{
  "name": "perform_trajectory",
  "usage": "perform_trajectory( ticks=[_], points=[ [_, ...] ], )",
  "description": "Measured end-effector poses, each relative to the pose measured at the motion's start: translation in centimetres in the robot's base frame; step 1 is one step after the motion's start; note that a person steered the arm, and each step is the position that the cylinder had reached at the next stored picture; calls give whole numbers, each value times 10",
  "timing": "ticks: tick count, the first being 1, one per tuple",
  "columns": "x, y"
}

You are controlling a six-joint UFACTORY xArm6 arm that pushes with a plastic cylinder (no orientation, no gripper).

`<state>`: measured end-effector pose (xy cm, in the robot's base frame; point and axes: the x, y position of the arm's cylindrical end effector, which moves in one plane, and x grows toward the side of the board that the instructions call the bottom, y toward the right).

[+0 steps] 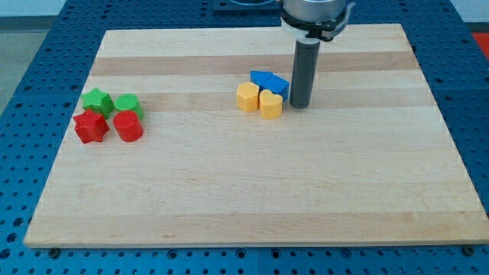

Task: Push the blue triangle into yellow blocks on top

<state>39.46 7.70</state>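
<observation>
My tip (pixel 299 105) on the bench (pixel 252 198), no claw to see, just beside the blue cube on the view's right, blue triangle touching 2 yellow blocks (pixel 259 101) below it, red and green blocks (pixel 110 114) far left

surface: pale wooden board (pixel 229 198) | surround: blue perforated table (pixel 30 69)

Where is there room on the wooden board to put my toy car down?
The whole strip along the board's bottom edge is bare, and so is the right side past my tip. It is crowded around the yellow blocks and blue triangle, and by the red and green blocks at the left.
</observation>
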Motion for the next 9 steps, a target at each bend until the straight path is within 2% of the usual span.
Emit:
perform_trajectory(
  ticks=[2, 4, 5, 9],
  points=[
    [-21, 14],
    [-64, 17],
    [-76, -4],
    [-79, -79]
  ],
)
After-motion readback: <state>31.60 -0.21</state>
